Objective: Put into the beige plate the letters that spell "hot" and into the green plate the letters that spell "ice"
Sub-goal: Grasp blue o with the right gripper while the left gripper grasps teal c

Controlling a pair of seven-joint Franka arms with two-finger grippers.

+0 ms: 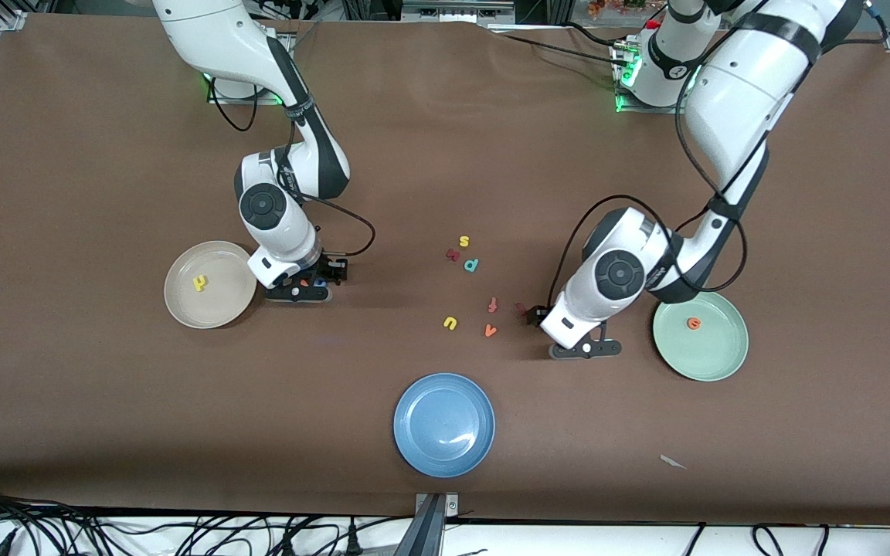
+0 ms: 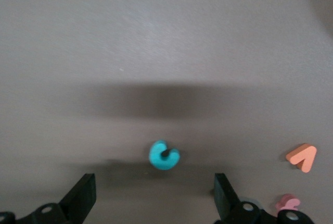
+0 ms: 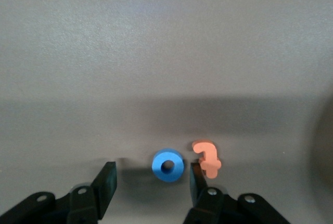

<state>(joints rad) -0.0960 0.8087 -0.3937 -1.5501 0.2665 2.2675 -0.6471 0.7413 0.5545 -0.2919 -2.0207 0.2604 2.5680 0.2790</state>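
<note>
One yellow h [image 1: 198,283] lies in the beige plate [image 1: 182,305], one orange e [image 1: 694,323] in the green plate [image 1: 711,363]. The right tool [image 3: 151,182], half open, straddles the blue o [image 3: 167,165] beside the orange t [image 3: 207,160]; the left tool [image 2: 155,195], wide open and empty, is over the teal c [image 2: 164,155].

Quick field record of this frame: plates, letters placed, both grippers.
beige plate: holds yellow foam h
green plate: holds orange foam e
blue plate: no letters
left gripper: fingers open, straddling teal foam c
right gripper: fingers open around blue ring-shaped foam o, orange foam t beside it
</note>
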